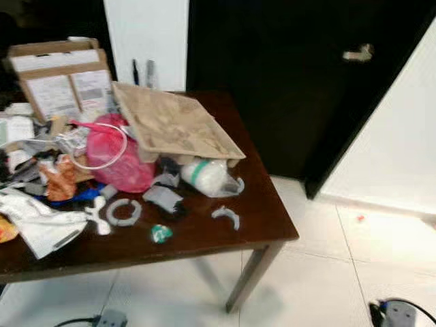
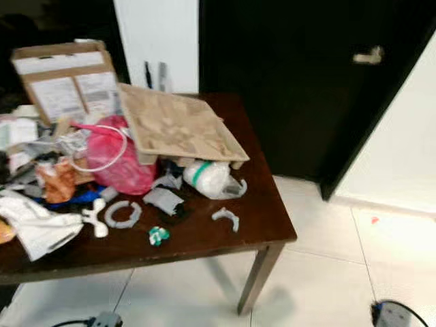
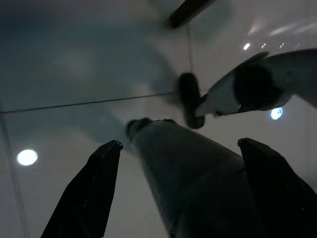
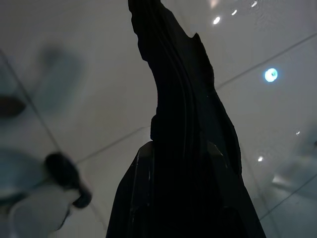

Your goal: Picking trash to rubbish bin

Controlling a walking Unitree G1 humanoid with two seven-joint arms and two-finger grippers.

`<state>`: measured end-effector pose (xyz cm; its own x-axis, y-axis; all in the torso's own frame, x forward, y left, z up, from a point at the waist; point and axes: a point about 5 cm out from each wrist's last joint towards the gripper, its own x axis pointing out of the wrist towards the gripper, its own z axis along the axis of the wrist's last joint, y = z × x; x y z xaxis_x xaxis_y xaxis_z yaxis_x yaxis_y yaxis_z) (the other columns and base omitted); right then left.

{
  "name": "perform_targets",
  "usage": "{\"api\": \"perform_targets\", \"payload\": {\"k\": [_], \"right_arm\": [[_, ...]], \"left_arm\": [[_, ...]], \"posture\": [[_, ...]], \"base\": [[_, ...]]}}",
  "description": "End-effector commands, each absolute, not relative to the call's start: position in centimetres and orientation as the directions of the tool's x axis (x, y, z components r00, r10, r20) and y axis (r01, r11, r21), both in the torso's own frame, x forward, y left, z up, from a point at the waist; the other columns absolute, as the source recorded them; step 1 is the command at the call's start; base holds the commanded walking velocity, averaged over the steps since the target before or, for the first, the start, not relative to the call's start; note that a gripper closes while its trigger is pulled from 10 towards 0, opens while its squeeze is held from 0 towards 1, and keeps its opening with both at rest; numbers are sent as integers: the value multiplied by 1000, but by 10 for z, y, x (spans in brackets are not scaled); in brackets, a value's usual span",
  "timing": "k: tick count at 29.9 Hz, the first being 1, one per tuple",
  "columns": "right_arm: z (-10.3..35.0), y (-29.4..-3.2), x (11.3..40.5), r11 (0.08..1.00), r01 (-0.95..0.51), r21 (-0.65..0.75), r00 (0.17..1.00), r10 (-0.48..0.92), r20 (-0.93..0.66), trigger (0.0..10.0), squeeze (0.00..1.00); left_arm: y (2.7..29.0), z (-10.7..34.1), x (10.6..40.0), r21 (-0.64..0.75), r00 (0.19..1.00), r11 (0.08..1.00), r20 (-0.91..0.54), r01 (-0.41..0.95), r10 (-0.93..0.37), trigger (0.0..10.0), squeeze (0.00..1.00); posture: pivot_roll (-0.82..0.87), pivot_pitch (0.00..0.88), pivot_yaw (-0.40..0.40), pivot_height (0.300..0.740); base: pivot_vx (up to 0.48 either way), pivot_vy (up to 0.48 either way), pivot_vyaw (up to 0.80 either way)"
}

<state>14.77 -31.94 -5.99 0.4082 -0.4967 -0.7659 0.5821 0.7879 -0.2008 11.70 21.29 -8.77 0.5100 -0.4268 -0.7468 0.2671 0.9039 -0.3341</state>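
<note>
Clearly the robot is standing off from the table [image 1: 204, 238], looking down at its front right corner, and the trash is lying ahead and to the robot's left of where both arms are hanging. The left gripper [image 3: 173, 198] is pointing down at the tiled floor [image 1: 320, 272] with its two black fingers [image 3: 89, 193] spread wide and nothing held between them; a silver leg of the robot is showing between them in the left wrist view. The right gripper [image 4: 183, 163] is closed on a dark crumpled thing [image 4: 183, 89], perhaps a bag, though what it is cannot be told.

Nearest the front edge, a small green scrap [image 1: 161, 234] is lying by itself, with a grey plastic ring [image 1: 123, 212] just to its left and a curved grey piece [image 1: 226, 216] nearer the right edge. Farther back, a white wad with a green band [image 1: 204, 176] is sitting under the near edge of a tilted brown cardboard sheet [image 1: 174, 122], and a pink bag [image 1: 116, 153] is lying beside it toward the left.

Since the loose scraps are spreading leftward from the corner, the empty left gripper is judged the nearer and freer one for a pick, once the robot steps closer.
</note>
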Motion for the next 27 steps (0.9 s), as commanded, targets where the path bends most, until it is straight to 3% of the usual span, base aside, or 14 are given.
{"api": "perform_targets", "payload": {"k": [1, 12, 16, 19, 27], "right_arm": [[-66, -315, 139, 815, 531, -232, 384, -475, -792, 10000, 0], [-78, -284, 144, 905, 359, -227, 401, -369, -838, 10000, 0], [-83, -272, 142, 939, 248, -238, 398, -323, -858, 10000, 0], [-90, -256, 138, 963, 86, -254, 385, -267, -883, 10000, 0], [-94, -237, 139, 961, -108, -255, 385, -197, -902, 10000, 0]], "left_arm": [[210, -93, 109, -330, 498, 917, -770, 222, -398, 10000, 0], [209, -102, 96, -289, 473, 954, -832, 80, -291, 10000, 0], [204, -103, 102, -262, 468, 962, -842, 77, -267, 10000, 0], [198, -102, 115, -220, 473, 971, -848, 98, -240, 10000, 0], [191, -98, 136, -187, 488, 973, -842, 136, -230, 10000, 0]], "posture": [[17, 72, -15, 740], [27, 82, -19, 740], [25, 82, -19, 740], [22, 85, -18, 740], [21, 87, -20, 740]], "base": [[0, 0, -756], [0, 0, -763], [0, 0, -759], [0, 0, -756], [0, 0, -759]]}}
